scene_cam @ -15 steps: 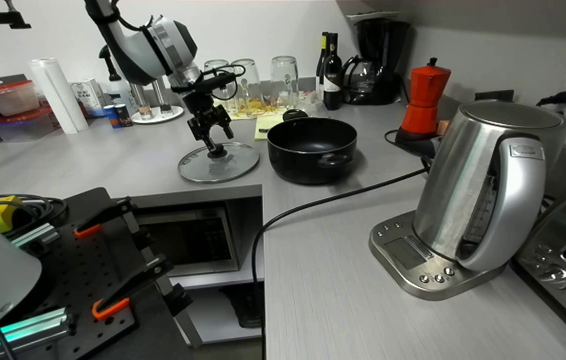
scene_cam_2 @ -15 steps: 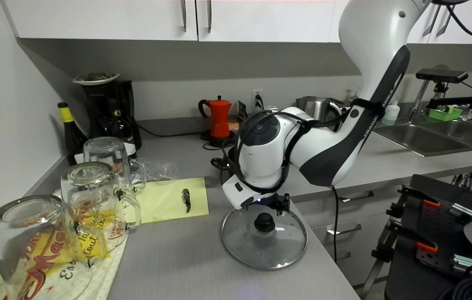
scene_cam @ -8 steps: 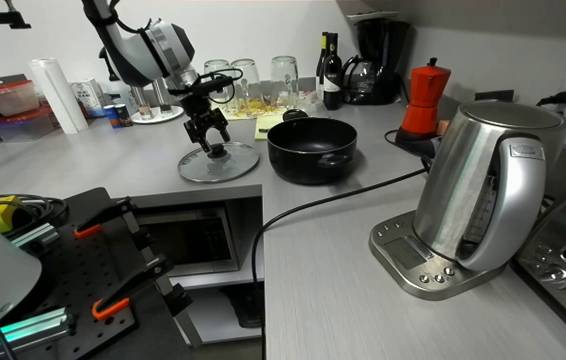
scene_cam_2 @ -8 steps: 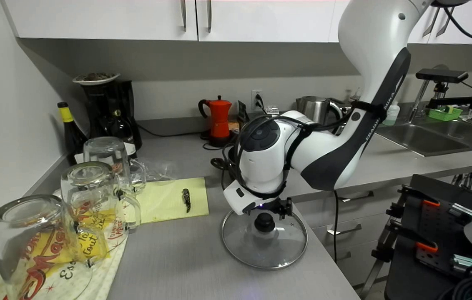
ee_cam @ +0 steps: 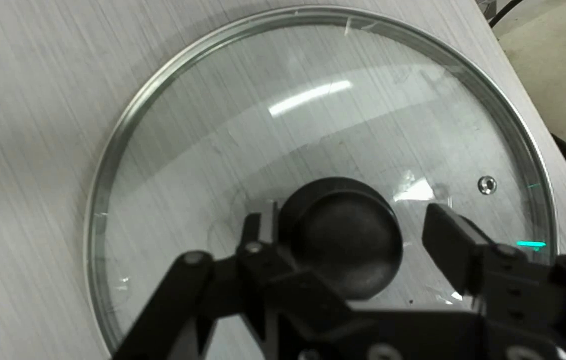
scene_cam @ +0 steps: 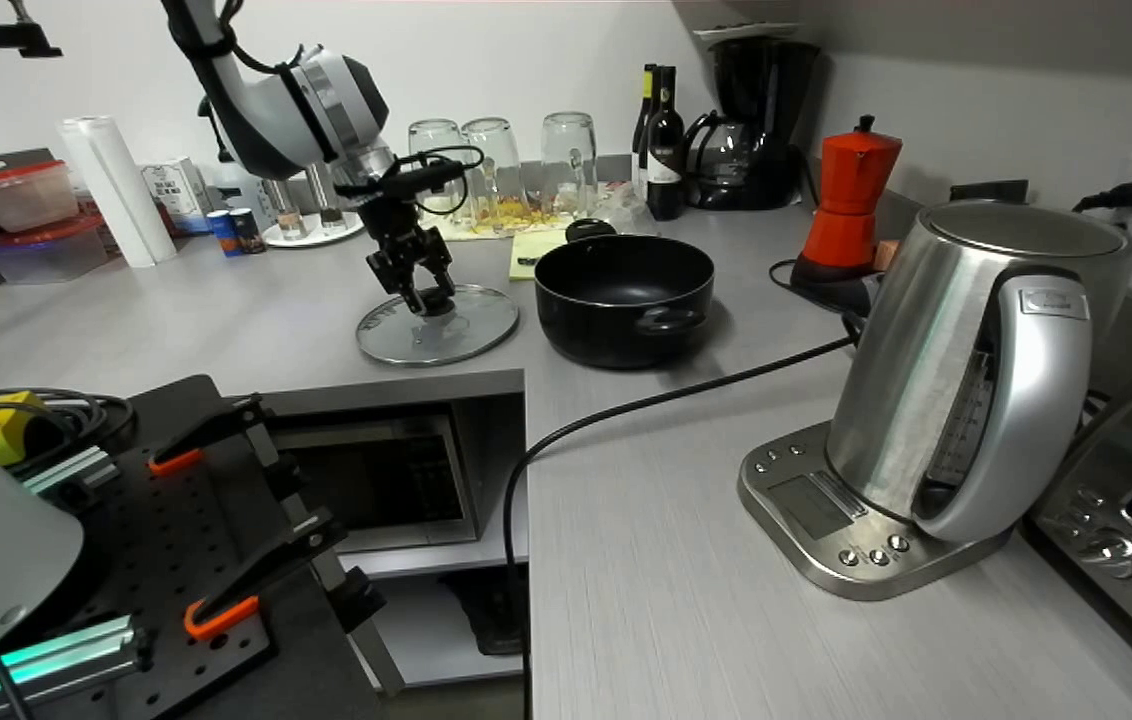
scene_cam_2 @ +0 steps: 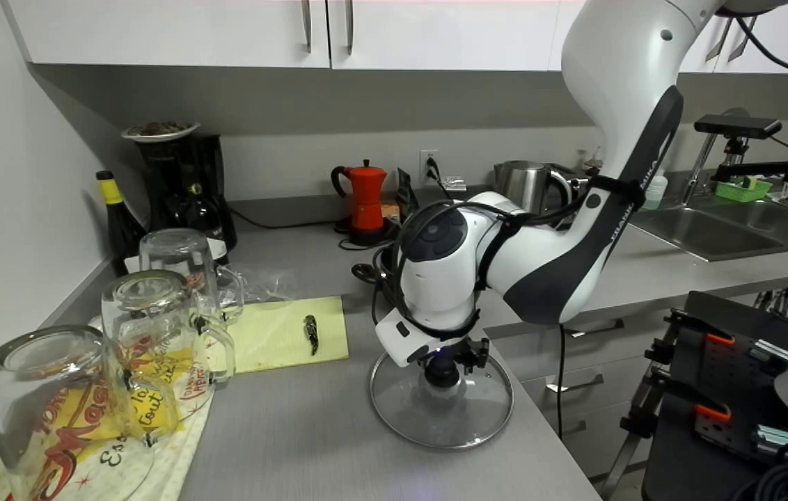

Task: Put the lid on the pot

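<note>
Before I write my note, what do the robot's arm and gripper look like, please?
The arm is white and rounded, with dark grey panels and pale lettering. Black straps tie a black cable along it. The gripper is mostly black, with two jointed fingers.

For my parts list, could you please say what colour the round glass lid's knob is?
The knob is black, seen best in the wrist view.

I've got a grey counter (scene_cam: 646,600) here, white cabinets (scene_cam_2: 178,31) above it, drawers (scene_cam_2: 596,355) plus an open shelf (scene_cam: 446,562) under it. Metal sink (scene_cam_2: 697,233) is set into it, off-white walls (scene_cam_2: 276,167) run behind it, some beige floor (ee_cam: 558,75) shows past its edge.
</note>
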